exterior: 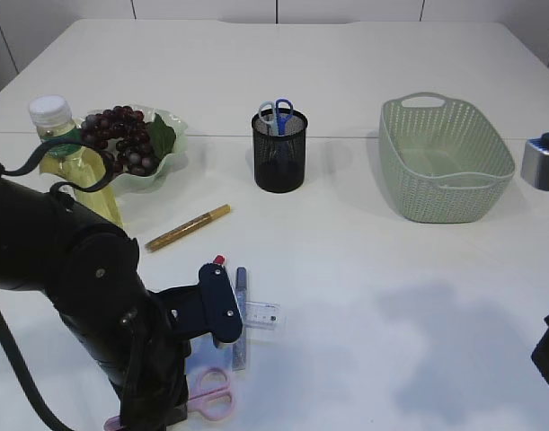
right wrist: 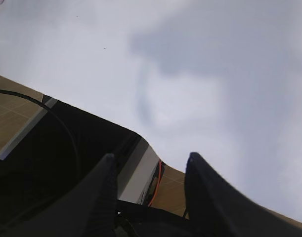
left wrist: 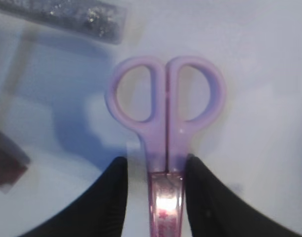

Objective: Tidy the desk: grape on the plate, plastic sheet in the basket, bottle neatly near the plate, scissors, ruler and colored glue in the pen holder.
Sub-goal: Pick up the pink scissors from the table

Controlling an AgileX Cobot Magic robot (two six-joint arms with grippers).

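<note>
fingers (left wrist: 108,197) flank pink scissors (left wrist: 165,118) (touching) | right gripper (right wrist: 148,170) empty

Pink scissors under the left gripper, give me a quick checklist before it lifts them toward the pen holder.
1. Left gripper straddles the pink plastic-handled scissors at the neck below the loops: ok.
2. Fingers firmly clamped on them: cannot tell.
3. Scissors closed, blades together: ok.
4. Black mesh pen holder upright, with room beside the blue scissors already in it: ok.
5. Right gripper open, holding nothing, away from the path: ok.
6. Grey glitter glue stick close beside the scissors, may get nudged: not ok.
</note>
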